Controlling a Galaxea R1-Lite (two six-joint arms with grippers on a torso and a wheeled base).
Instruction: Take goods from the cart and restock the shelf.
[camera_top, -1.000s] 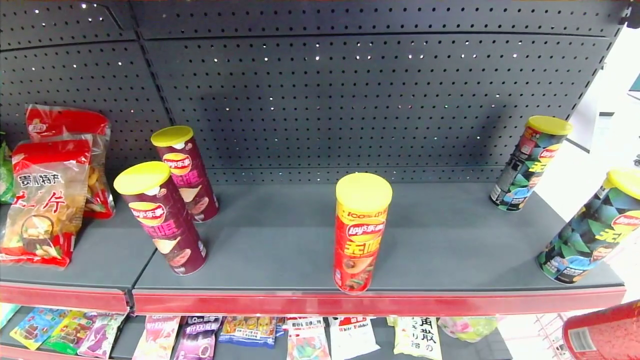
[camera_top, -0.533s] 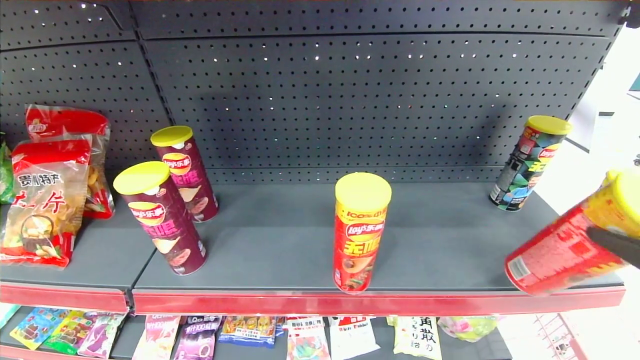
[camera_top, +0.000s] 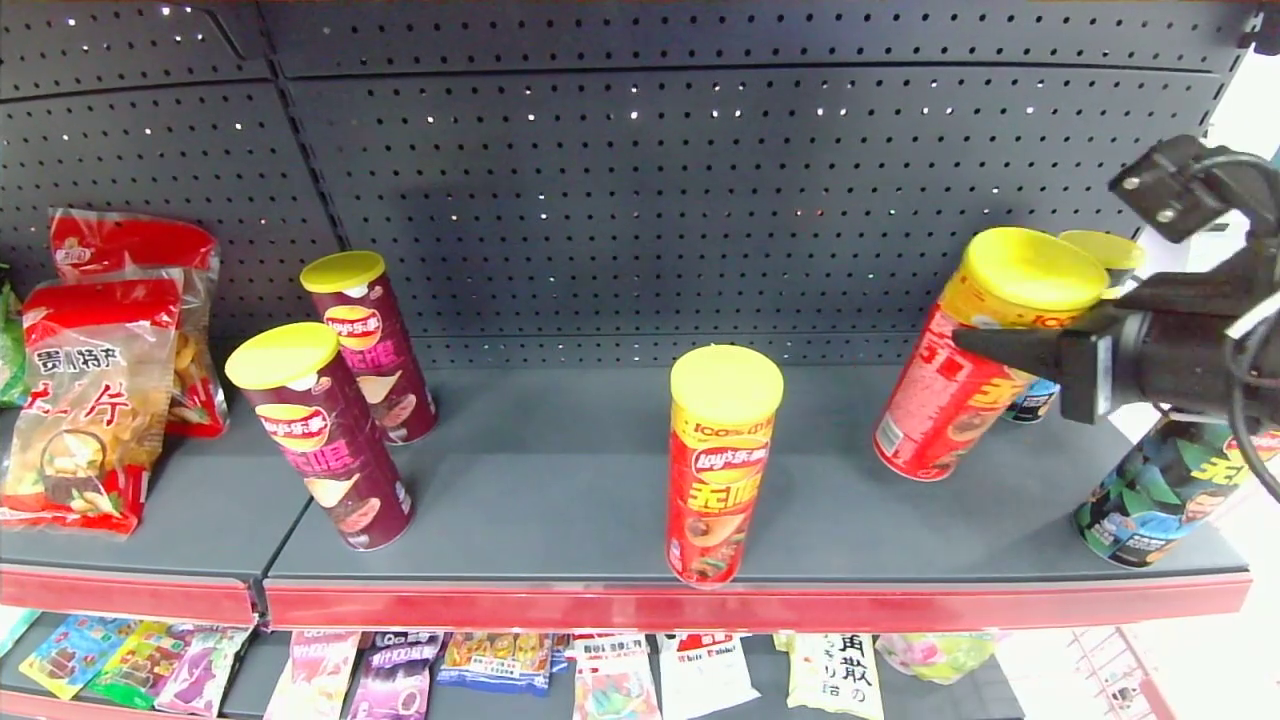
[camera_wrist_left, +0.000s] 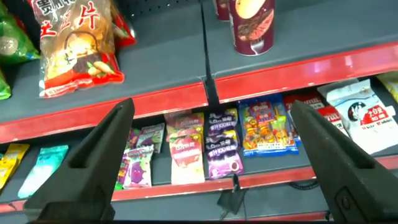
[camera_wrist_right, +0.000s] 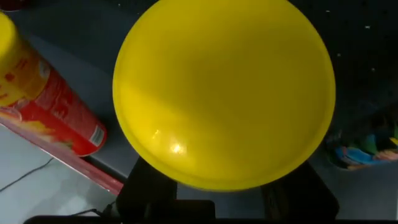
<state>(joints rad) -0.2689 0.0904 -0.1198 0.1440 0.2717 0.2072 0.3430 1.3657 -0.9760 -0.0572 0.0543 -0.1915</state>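
Note:
My right gripper (camera_top: 1005, 345) is shut on a red chip can with a yellow lid (camera_top: 945, 390). It holds the can tilted over the right part of the grey shelf (camera_top: 560, 470); whether its base touches the board I cannot tell. In the right wrist view the yellow lid (camera_wrist_right: 224, 93) sits between the dark fingers (camera_wrist_right: 149, 190). A matching red can (camera_top: 722, 465) stands upright at the shelf's front middle, also seen as the red can (camera_wrist_right: 50, 106). My left gripper (camera_wrist_left: 211, 106) is open and holds nothing, low in front of the lower shelves.
Two maroon cans (camera_top: 320, 435) (camera_top: 370, 345) stand at the left. Dark patterned cans stand at the right front (camera_top: 1160, 490) and just behind the held can (camera_top: 1105, 250). Snack bags (camera_top: 85, 400) lean at the far left. Small packets (camera_top: 620, 680) lie on the lower shelf below the red shelf edge (camera_top: 700, 605).
The right gripper has risen from the lower right corner with the red can and carried it left and back over the shelf. The standing cans have not moved.

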